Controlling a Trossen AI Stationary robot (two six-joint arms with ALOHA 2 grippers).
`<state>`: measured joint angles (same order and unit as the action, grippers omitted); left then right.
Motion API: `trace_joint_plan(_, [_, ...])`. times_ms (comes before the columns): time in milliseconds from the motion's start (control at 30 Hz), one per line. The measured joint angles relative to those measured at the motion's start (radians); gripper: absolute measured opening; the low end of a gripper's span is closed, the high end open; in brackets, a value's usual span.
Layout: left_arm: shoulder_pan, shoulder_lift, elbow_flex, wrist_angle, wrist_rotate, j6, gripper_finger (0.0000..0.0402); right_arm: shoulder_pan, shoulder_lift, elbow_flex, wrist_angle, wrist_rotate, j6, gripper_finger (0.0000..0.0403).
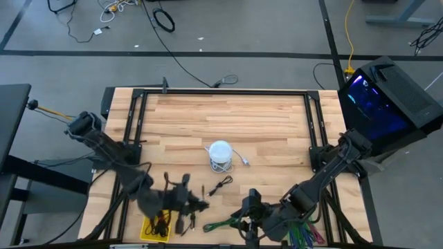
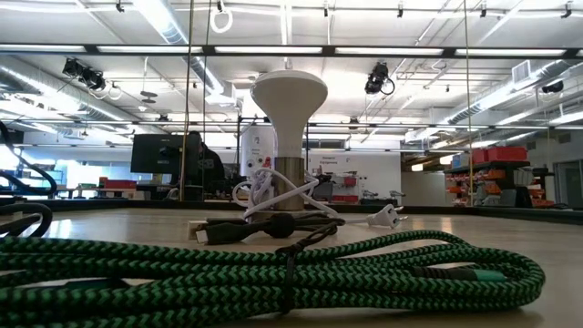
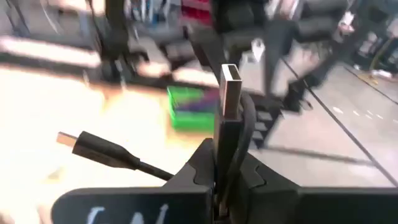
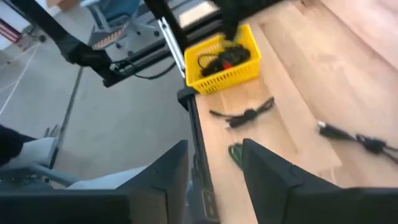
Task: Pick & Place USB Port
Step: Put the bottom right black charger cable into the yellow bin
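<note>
My left gripper (image 1: 196, 205) is near the table's front edge, just right of a yellow basket (image 1: 155, 229), and is shut on a black USB cable (image 3: 231, 134). The cable's silver plug (image 3: 231, 92) stands out past the fingertips, and its second plug (image 3: 69, 139) sticks out to one side. My right gripper (image 1: 248, 207) hovers open over the front middle, above a green braided cable (image 1: 223, 223), with nothing between its fingers (image 4: 168, 177). The yellow basket (image 4: 222, 59) holds dark cables. My left gripper pinches the black USB cable between its two fingers just behind the plug's black housing (image 3: 227, 146). The plug points out along the fingers, beyond their ends. A loop of the cord bends back beside the plug, and the second plug end hangs free at the side.
A white bulb-shaped lamp (image 1: 220, 153) with a white cord stands mid-table. A loose black cable (image 1: 221, 185) lies in front of it. A green basket (image 1: 304, 236) sits at the front right under my right arm. Black frame rails (image 1: 228, 92) edge the table.
</note>
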<state>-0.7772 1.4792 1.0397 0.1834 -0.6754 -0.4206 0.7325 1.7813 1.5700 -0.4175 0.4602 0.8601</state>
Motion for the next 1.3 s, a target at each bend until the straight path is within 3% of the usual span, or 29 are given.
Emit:
trace_joint_plan(233, [-0.224,0.000,0.000,-0.343,-0.089,-0.442,0.0014,0.008,0.000,0.000,-0.066,0.014,0.053,0.0151])
trace_joint_plan(467, [-0.429,0.000,0.000,-0.587,-0.167,-0.891,0.0014,0.002,0.000,0.000,-0.063,0.029,0.048,0.0151])
trace_joint_plan(633, [-0.513,0.000,0.000,-0.827,-0.224,-1.242,0.0014,-0.003,0.000,0.000,-0.062,0.057,0.045,0.0151])
trace_joint_plan(733, [-0.526,0.021,0.000,-0.911,-0.200,-1.392,0.0014,-0.004,0.000,0.000,-0.062,0.066,0.037,0.0151])
trace_joint_plan(900, [-0.527,0.066,0.000,-0.917,-0.085,-1.484,0.0014,-0.003,0.000,0.000,-0.062,0.074,0.037,0.0151])
trace_joint_plan(1167, [-0.527,0.072,0.000,-0.920,-0.080,-1.510,0.0017,-0.003,0.001,0.000,-0.058,0.082,0.038,0.0151])
trace_joint_plan(1300, [-0.526,0.072,0.000,-0.918,-0.076,-1.513,0.0038,-0.003,0.001,0.000,-0.056,0.082,0.038,0.0151])
